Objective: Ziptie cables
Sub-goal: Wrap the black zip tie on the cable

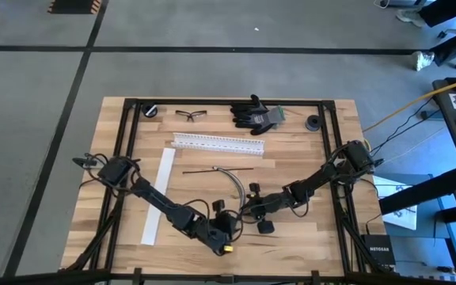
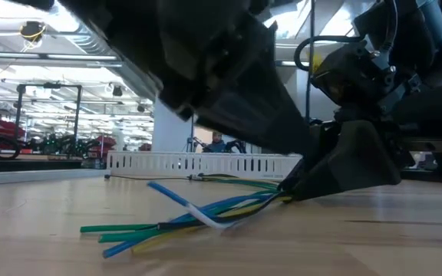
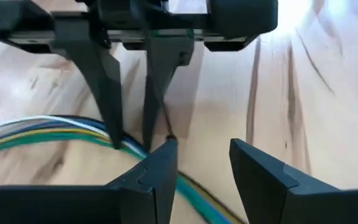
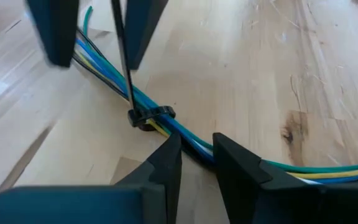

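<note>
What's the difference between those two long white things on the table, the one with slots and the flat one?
The slotted rail has a toothed, ribbed edge, while the flat strip is plain and smooth. The rail lies crosswise near the glasses. The strip runs lengthwise along the table's left part. Both are white and long, and both lie on the wooden table.

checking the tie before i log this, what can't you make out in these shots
- High view: the zip tie cannot be picked out. It is too small, and the two arms crowd over that spot.
- Right wrist view: the tie's thin tail runs off the top edge, so its end is unseen.
- Low view: dark, blurred arm bodies fill the upper frame and hide where the cables lead.
</note>
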